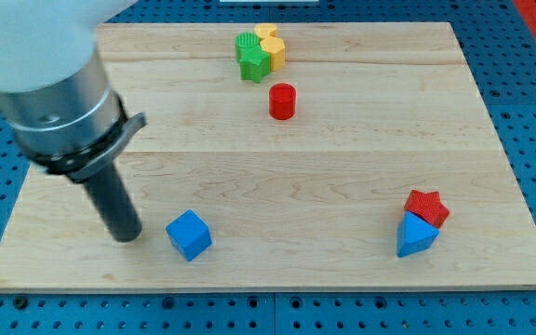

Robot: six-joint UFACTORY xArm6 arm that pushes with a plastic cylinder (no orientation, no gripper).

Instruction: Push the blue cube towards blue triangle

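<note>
The blue cube (189,234) sits on the wooden board (342,177) near the view's bottom left. The blue triangle (416,235) lies near the view's bottom right, touching a red star (426,207) just above it. My tip (127,235) rests on the board just left of the blue cube, with a small gap between them. The rod rises up and left to the arm's large grey body, which hides the board's top left corner.
A red cylinder (282,100) stands near the view's top centre. Above it, a green block (251,54) and a yellow block (271,44) touch each other at the board's top edge. A blue perforated table surrounds the board.
</note>
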